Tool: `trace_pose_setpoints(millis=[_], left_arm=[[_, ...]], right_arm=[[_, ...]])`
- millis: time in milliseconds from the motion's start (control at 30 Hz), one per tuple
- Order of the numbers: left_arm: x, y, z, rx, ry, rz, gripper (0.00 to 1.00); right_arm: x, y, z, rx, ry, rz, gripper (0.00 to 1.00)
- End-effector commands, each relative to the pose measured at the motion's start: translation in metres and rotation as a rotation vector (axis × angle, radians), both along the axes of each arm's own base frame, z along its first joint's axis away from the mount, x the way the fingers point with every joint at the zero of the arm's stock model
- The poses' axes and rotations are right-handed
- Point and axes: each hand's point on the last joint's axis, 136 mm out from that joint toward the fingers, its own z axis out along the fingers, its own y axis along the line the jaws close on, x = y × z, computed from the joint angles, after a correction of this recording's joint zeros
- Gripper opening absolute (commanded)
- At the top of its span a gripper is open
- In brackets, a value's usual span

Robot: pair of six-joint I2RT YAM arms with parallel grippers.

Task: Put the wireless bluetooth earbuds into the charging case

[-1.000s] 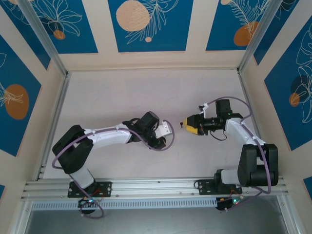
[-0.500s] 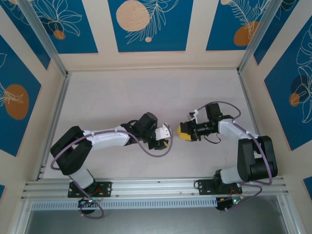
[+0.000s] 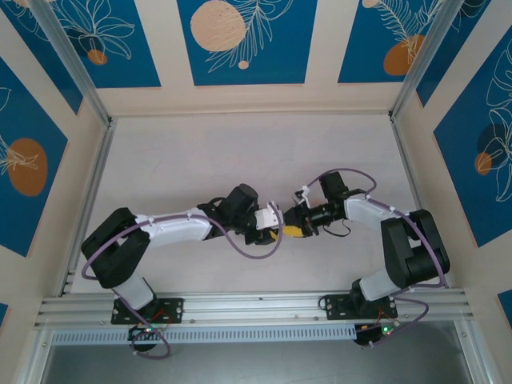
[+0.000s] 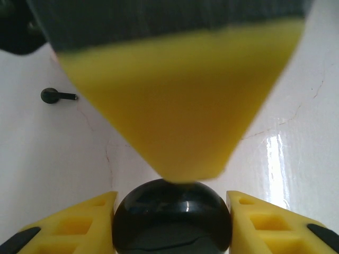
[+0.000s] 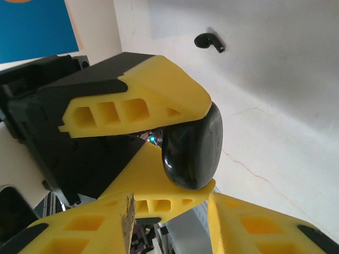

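Clamping the charging case between the yellow fingers of the left gripper.
Closed partway on the case's round sides; meeting the right gripper tip to tip, its jaws apart and holding nothing. Lying beyond on the white table: one black earbud.

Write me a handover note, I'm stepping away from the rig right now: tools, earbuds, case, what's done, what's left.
Left tool: shut on the charging case.
Right tool: open, gripping nothing, one finger right up at the case.
One earbud lies loose on the table; I cannot place the other.
Done: case gripped.
Left: open the case, which looks closed, then seat both earbuds.
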Motion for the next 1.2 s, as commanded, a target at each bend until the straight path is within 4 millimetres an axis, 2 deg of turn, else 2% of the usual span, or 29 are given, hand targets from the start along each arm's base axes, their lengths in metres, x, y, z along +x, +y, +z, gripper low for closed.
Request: trace_pose_setpoints(millis=[0, 500, 800, 967, 1100, 1167], left_arm=[[-0.010, -0.007, 0.016, -0.053, -0.010, -0.045, 0.32], [-0.010, -0.012, 0.029, -0.094, 0.004, -0.034, 0.32], [-0.008, -0.014, 0.036, -0.109, -0.009, -0.030, 0.34], [-0.006, -0.012, 0.035, -0.100, -0.014, -0.014, 0.44], [0.001, -0.009, 0.035, -0.099, -0.019, 0.036, 0.71], [0.002, -0.007, 0.035, -0.098, -0.022, 0.051, 0.77]], right_arm=[[0.003, 0.008, 0.005, 0.021, -0.014, 0.026, 0.41], [0.004, 0.021, -0.002, 0.014, -0.019, 0.077, 0.36], [0.006, 0.023, -0.002, 0.010, -0.034, 0.085, 0.21], [0.007, 0.023, 0.004, 0.001, -0.068, 0.087, 0.20], [0.010, 0.019, 0.008, -0.027, -0.117, 0.078, 0.20], [0.012, 0.017, 0.009, -0.049, -0.143, 0.067, 0.20]])
